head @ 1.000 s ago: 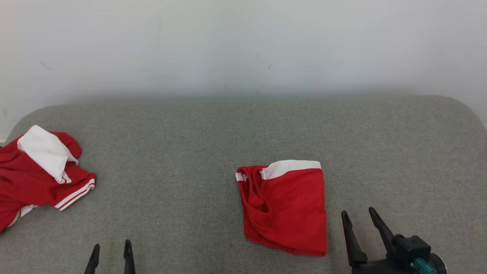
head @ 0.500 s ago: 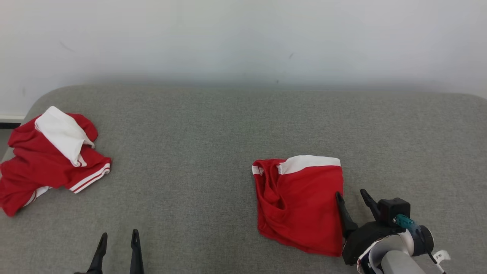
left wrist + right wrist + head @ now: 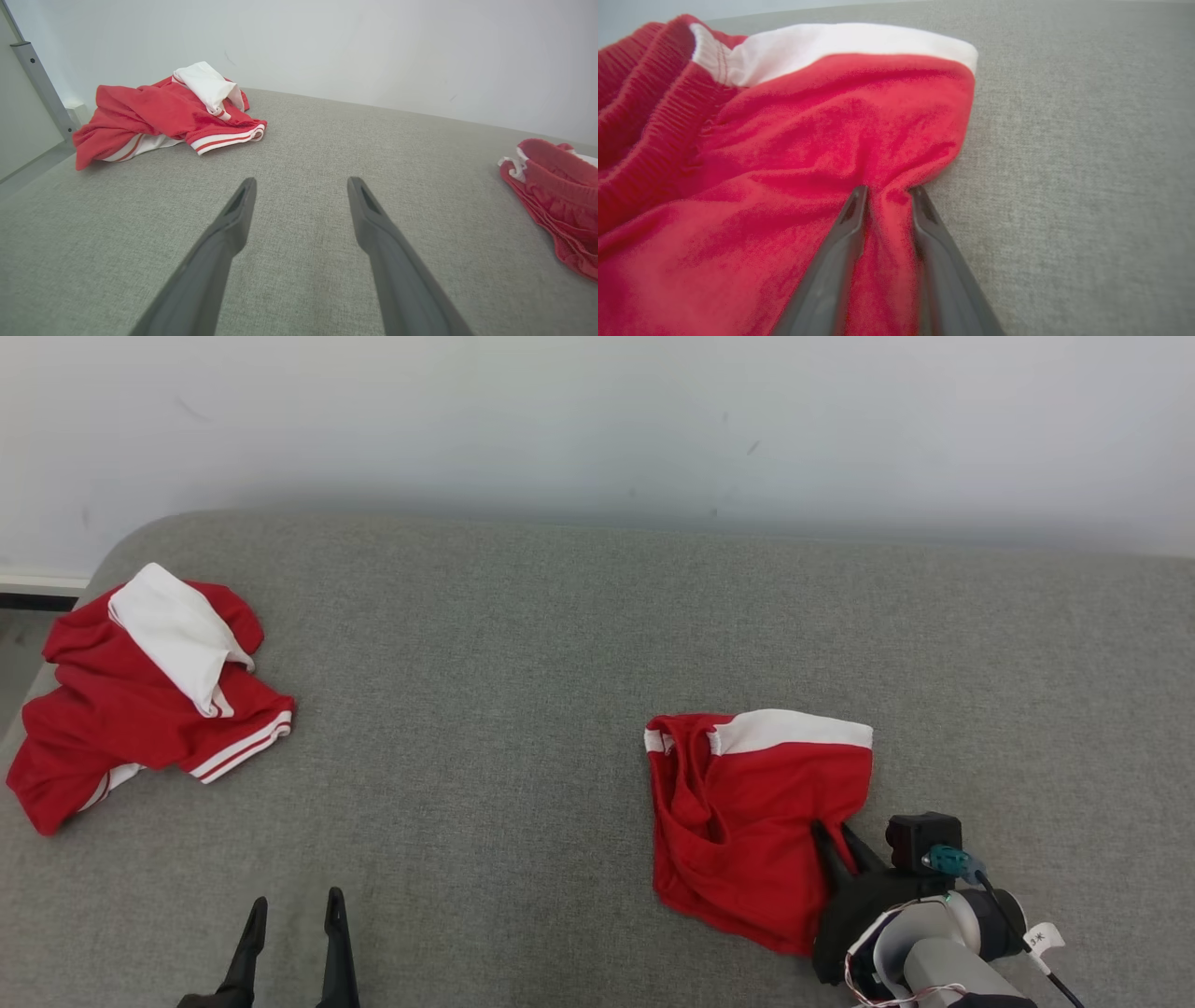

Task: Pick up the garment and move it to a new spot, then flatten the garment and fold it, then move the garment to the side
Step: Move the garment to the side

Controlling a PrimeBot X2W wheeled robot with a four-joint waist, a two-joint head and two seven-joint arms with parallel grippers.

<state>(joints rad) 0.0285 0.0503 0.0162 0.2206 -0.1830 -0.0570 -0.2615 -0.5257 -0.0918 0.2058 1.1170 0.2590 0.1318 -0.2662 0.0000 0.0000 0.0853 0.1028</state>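
Observation:
The folded red garment (image 3: 747, 803) with a white band along its far edge lies right of centre on the grey cushion (image 3: 485, 663). My right gripper (image 3: 834, 831) sits at its right edge, near the front corner. In the right wrist view the garment (image 3: 808, 140) is puckered into a ridge between the two dark fingers, so this gripper (image 3: 889, 191) is closing on the cloth. My left gripper (image 3: 295, 903) hovers at the lower left, open and holding nothing. In the left wrist view that gripper (image 3: 301, 182) stands over bare cushion, with the garment (image 3: 551, 186) far to its right.
A second red and white garment (image 3: 131, 700) lies crumpled at the cushion's far left edge, and it also appears as the crumpled garment (image 3: 159, 107) in the left wrist view. A pale wall (image 3: 597, 420) rises behind the cushion. Bare cushion lies between the two garments.
The head camera has shifted. My right gripper has moved in from the right onto the garment's edge and is closing, bunching the cloth. The left gripper stays put.

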